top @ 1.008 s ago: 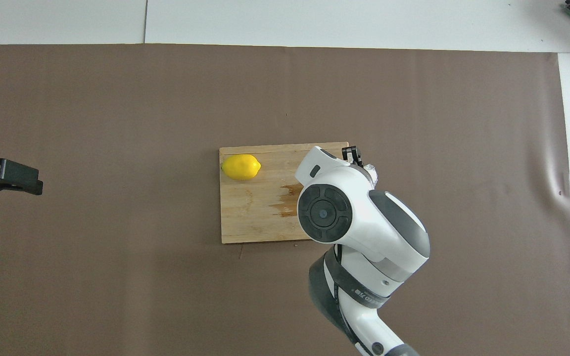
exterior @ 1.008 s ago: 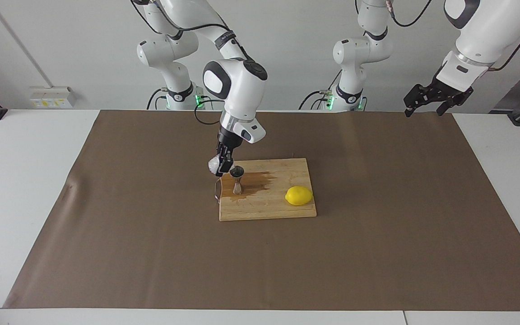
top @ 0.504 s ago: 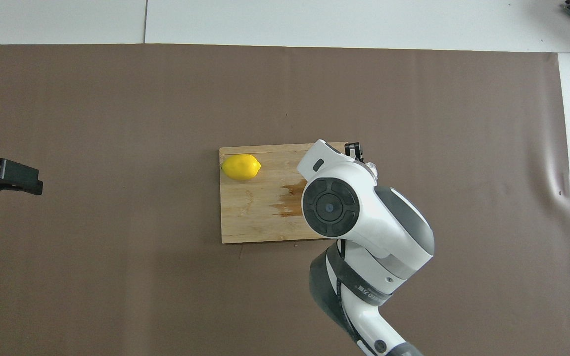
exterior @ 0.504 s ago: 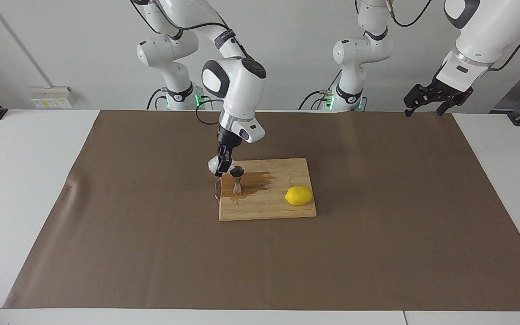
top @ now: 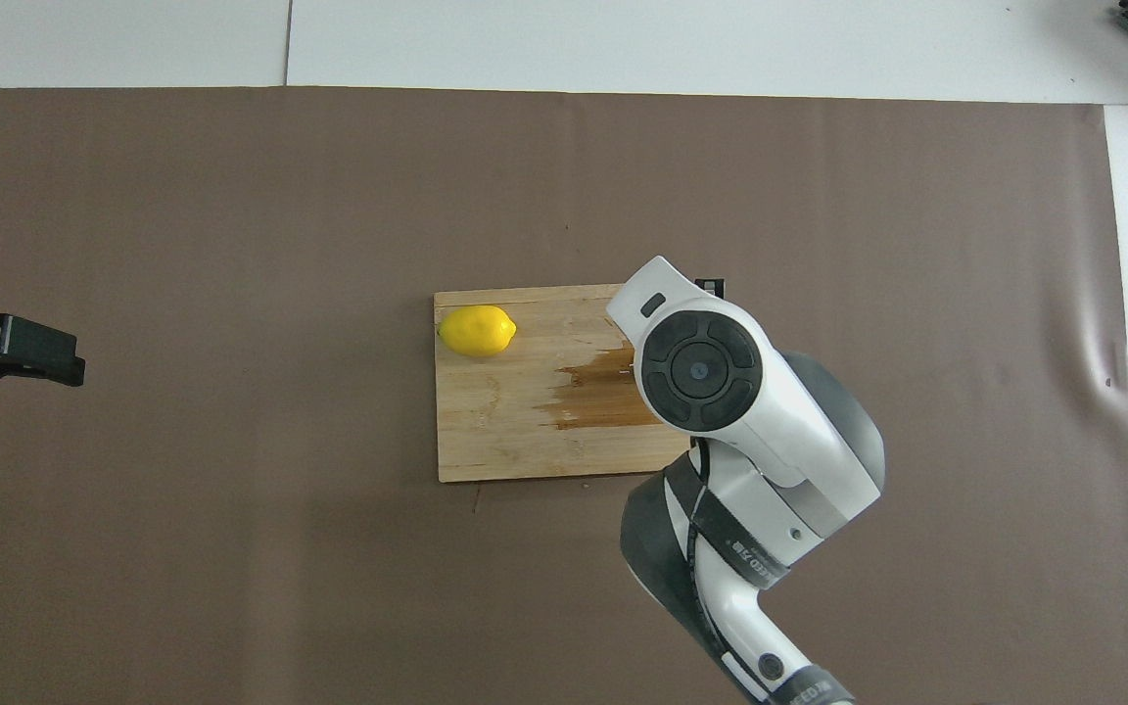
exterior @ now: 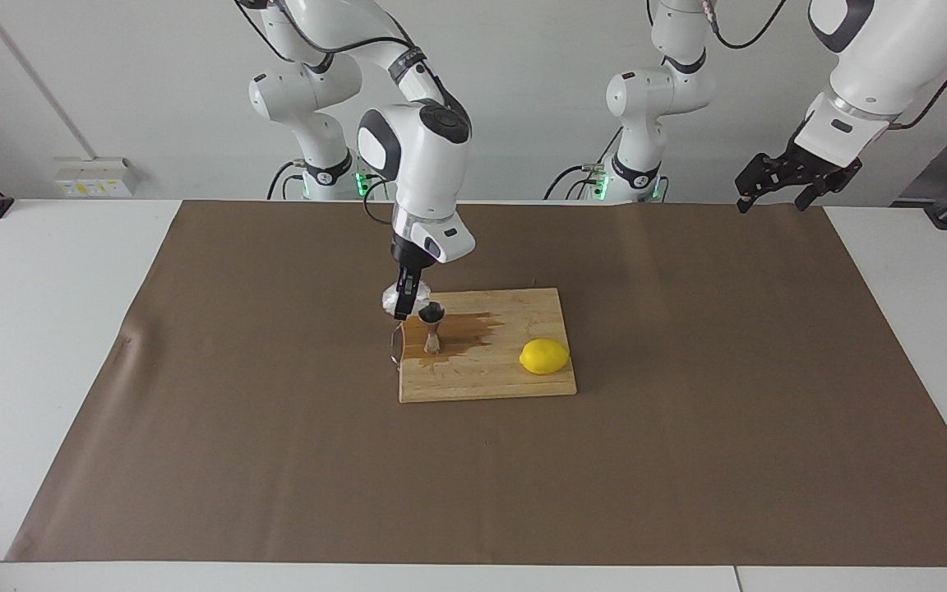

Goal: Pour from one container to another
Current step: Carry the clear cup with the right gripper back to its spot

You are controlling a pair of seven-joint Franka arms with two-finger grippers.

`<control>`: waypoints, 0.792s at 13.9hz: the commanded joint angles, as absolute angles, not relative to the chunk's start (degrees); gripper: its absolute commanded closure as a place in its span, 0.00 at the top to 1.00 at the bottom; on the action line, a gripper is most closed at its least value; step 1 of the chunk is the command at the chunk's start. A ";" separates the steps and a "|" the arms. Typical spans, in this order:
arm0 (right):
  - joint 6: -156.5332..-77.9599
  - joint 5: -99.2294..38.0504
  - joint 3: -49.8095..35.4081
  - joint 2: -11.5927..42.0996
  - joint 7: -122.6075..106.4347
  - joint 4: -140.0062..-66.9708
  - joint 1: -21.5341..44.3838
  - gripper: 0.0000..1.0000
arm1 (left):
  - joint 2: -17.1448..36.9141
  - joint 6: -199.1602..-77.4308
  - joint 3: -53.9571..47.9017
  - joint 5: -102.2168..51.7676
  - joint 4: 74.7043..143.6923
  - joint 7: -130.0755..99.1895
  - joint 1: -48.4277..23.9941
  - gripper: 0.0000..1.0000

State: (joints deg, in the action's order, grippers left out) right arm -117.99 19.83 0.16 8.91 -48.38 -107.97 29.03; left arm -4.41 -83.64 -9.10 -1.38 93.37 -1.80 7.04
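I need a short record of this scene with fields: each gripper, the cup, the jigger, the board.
right gripper: shut on the clear cup, over the board's edge
clear cup: held up beside the jigger's top
jigger: upright on the board, in a wet stain
board: also carries a lemon
left gripper: open, waiting at its end of the table

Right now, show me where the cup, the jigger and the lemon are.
cup (exterior: 392, 298): facing view, on its clear wall beside the right tool.
jigger (exterior: 431, 312): facing view, on its upper cone.
lemon (top: 476, 330): overhead view, on the middle of its peel.
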 commanded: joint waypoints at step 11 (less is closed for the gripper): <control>-118.30 -6.65 -0.26 9.49 -79.07 -109.24 10.57 0.00 | -6.24 -83.85 -9.14 -0.53 95.27 -1.76 7.12 1.00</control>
